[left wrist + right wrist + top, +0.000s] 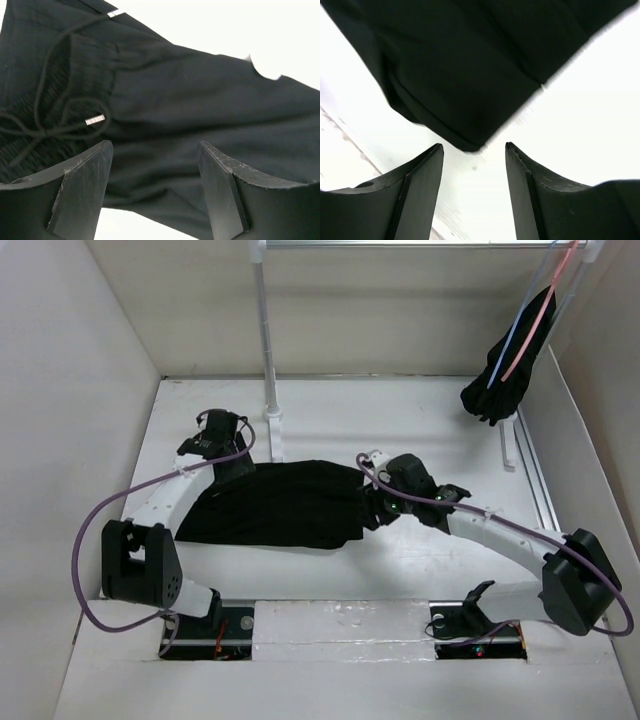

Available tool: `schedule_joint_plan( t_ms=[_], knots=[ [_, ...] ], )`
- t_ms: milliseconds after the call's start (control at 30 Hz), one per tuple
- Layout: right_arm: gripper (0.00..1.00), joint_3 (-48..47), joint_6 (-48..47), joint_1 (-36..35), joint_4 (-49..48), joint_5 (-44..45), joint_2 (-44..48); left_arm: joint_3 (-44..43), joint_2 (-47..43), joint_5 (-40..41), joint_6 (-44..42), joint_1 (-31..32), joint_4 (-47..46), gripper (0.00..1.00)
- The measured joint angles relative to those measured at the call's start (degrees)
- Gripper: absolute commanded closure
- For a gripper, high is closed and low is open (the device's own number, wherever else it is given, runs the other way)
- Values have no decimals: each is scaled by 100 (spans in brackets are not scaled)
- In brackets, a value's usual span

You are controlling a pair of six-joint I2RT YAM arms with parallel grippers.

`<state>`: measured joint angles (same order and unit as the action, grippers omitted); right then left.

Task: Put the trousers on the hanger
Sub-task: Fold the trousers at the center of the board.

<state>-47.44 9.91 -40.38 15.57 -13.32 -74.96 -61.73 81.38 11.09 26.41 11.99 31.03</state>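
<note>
The black trousers (pixel 280 505) lie folded flat on the white table, waist to the left, leg ends to the right. My left gripper (pixel 236 468) is open just above the waist; the left wrist view shows the gripper (pixel 155 150) over the elastic waistband and drawstring (pixel 50 125). My right gripper (pixel 374 506) is open at the leg end; in the right wrist view the gripper (pixel 474 146) has a hem corner (pixel 467 142) just ahead of it, over bare table. The light-blue hanger (pixel 522 320) hangs from the rail at the top right.
A pink hanger (pixel 545 310) with a small bunched black garment (pixel 505 375) hangs beside the blue one. A white rack pole (pixel 268 340) stands behind the trousers. A metal rail (pixel 535 475) runs along the right wall. Enclosure walls stand on both sides.
</note>
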Motion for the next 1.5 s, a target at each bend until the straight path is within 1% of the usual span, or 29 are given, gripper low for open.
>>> schedule_joint_plan(
  t_ms=[67,167,300,400,433,467,500,533,567,600,633,667,733,933,1100,1133,1200,1233,1300,1333,1367,1433,1500],
  knots=[
    [46,264,-31,184,2,-101,136,0,188,28,17,-98,-127,35],
    [45,544,-48,297,-149,-302,168,48,584,79,63,-149,-319,36],
    [46,682,-70,297,-356,-516,-66,195,968,107,140,-146,-461,39],
    [48,750,-70,297,-638,-715,-313,205,1200,175,234,-151,-553,44],
    [59,791,-70,297,-769,-772,-396,214,1252,208,262,-157,-581,46],
    [67,831,-76,297,-861,-817,-468,216,1276,234,289,-162,-599,58],
    [75,879,-70,297,-970,-861,-531,219,1292,247,302,-162,-608,67],
    [78,918,-59,297,-1036,-890,-577,219,1296,293,354,-162,-640,67],
    [84,962,-46,304,-1121,-905,-608,219,1296,330,374,-162,-669,76],
    [87,1014,-48,317,-1217,-929,-621,216,1300,367,420,-162,-695,81],
    [96,1093,-26,350,-1349,-951,-643,212,1322,411,431,-162,-713,100],
    [96,1095,-26,352,-1351,-951,-643,212,1346,437,433,-162,-728,100],
    [100,1158,-26,374,-1491,-957,-695,184,1453,531,481,-162,-728,100],
    [100,1467,-9,398,-1648,-957,-791,48,1681,907,544,-162,-702,100],
    [100,1622,-4,396,-1757,-916,-686,-328,1963,1207,627,-258,-599,100],
    [100,1657,-2,400,-1773,-920,-658,-380,2041,1268,656,-291,-597,95],
    [100,1696,-4,400,-1731,-916,-584,-400,2122,1355,715,-328,-564,89],
    [88,1696,-17,400,-1652,-905,-538,-400,2122,1386,734,-348,-520,78],
    [69,1672,-74,398,-1309,-813,-367,-400,2026,1449,750,-354,-452,61],
    [53,1617,-109,396,-1049,-758,-227,-400,1932,1467,763,-354,-431,45],
    [45,1519,-153,393,-769,-710,-76,-404,1792,1473,748,-354,-404,40],
    [33,1200,-282,393,-238,-627,264,-457,1423,1456,756,-354,-354,36],
    [29,651,-413,420,313,-595,584,-640,997,1366,708,-354,-330,36]
  ],
)
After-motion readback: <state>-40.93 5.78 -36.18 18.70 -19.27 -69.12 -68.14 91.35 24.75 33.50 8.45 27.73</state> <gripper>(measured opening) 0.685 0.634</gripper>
